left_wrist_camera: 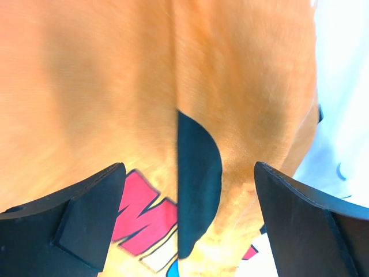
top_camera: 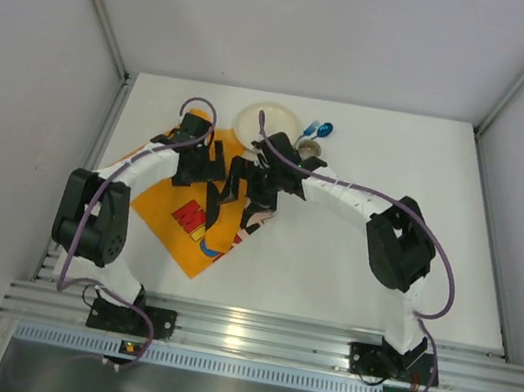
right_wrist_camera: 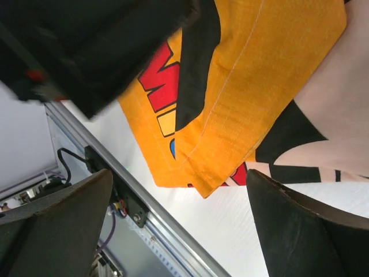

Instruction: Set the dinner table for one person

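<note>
The white dinner table (top_camera: 350,273) carries an orange cartoon-mouse placemat (top_camera: 187,218) at its left middle, with one part folded over itself. My left gripper (top_camera: 211,185) hangs just above the mat, jaws open and empty; the left wrist view shows orange cloth (left_wrist_camera: 115,86) with a crease between the open fingers (left_wrist_camera: 86,219), gripper (left_wrist_camera: 189,173). My right gripper (top_camera: 260,194) is open and empty beside it over the mat's right edge; the right wrist view shows the folded corner (right_wrist_camera: 230,150) between its jaws, gripper (right_wrist_camera: 179,179). A white plate (top_camera: 267,121) lies at the back.
A blue spoon (top_camera: 321,127) and a small metal cup (top_camera: 309,148) lie right of the plate. The aluminium rail (top_camera: 267,337) runs along the near edge and also shows in the right wrist view (right_wrist_camera: 144,213). The two grippers are very close together. Walls enclose the table.
</note>
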### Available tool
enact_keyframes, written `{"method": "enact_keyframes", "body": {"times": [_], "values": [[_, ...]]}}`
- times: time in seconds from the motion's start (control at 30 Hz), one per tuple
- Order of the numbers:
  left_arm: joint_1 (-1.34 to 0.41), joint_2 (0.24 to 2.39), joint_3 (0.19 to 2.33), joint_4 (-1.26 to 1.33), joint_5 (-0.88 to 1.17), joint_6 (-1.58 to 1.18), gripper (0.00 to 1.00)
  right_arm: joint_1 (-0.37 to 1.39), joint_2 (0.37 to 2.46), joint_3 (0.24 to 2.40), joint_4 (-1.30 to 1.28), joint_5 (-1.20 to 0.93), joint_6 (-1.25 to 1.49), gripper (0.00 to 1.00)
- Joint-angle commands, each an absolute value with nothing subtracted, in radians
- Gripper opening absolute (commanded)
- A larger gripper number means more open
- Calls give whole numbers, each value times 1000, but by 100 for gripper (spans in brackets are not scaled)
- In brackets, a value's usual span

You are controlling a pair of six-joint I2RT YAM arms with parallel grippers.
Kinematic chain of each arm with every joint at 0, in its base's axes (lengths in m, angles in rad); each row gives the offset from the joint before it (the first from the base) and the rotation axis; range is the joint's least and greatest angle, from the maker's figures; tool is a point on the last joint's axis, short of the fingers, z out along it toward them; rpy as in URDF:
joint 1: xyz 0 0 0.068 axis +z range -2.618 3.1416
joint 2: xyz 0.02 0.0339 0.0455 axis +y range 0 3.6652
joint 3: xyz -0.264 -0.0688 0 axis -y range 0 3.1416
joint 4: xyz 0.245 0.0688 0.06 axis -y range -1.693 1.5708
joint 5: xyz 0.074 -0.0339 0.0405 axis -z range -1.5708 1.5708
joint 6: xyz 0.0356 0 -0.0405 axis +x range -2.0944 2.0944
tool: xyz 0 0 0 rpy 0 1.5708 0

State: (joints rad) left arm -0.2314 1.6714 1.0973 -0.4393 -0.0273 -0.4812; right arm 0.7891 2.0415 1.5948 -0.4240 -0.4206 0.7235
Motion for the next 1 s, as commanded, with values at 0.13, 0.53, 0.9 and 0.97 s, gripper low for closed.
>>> {"method": "enact_keyframes", "body": {"times": [0.13, 0.53, 0.9, 0.97], "values": [[-204, 1450, 1180, -678, -183, -529, 98, 810, 2019, 1635, -643, -359, 816, 97], [-161, 1307, 821, -607, -46, -652, 97, 885, 2111, 1657, -647, -388, 928, 76], [-158, 1385, 727, -552, 26, -681, 95, 923, 2226, 1750, -649, -402, 971, 63], [-160, 1416, 716, -535, 32, -678, 94, 923, 2243, 1762, -649, -410, 976, 59]]}}
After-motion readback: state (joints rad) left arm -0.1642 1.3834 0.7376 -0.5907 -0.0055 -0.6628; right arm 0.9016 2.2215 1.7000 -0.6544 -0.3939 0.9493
